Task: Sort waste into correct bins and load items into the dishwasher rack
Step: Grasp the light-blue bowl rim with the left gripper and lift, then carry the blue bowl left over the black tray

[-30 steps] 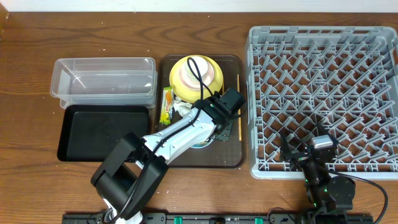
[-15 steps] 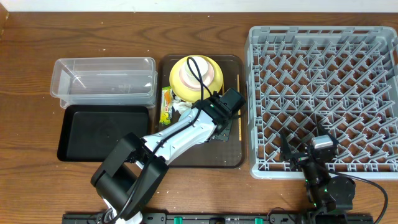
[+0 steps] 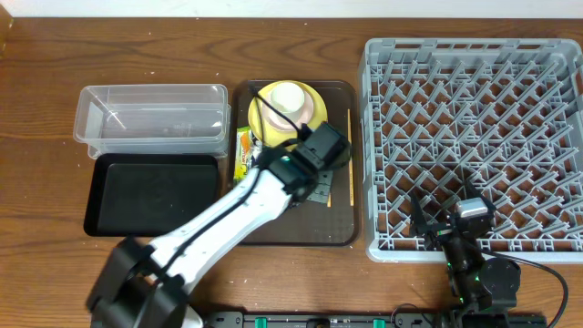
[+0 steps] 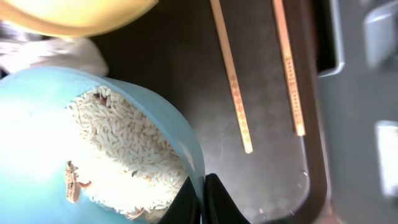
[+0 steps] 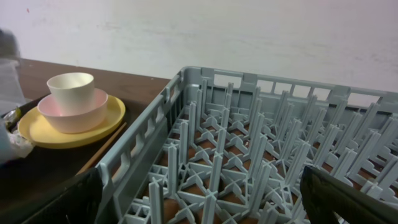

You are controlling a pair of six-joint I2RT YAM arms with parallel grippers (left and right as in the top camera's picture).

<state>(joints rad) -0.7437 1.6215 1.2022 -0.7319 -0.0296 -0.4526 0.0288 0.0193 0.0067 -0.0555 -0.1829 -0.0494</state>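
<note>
Above the brown tray [image 4: 267,93], left gripper [image 4: 202,199] pinches the rice-filled blue bowl [image 4: 28,137]; right gripper [image 5: 199,200] gapes.

No legible text, number, brand or sign in any view.

Snack wrapper [image 3: 243,155], by the left edge of the brown serving tray [image 3: 310,230]: yellow, green and orange print, lettering too small to read from overhead.

Chopsticks [image 4: 232,78], left wrist view: each stick carries a short row of small dark marks along its length; blurred, cannot be read as characters.
</note>
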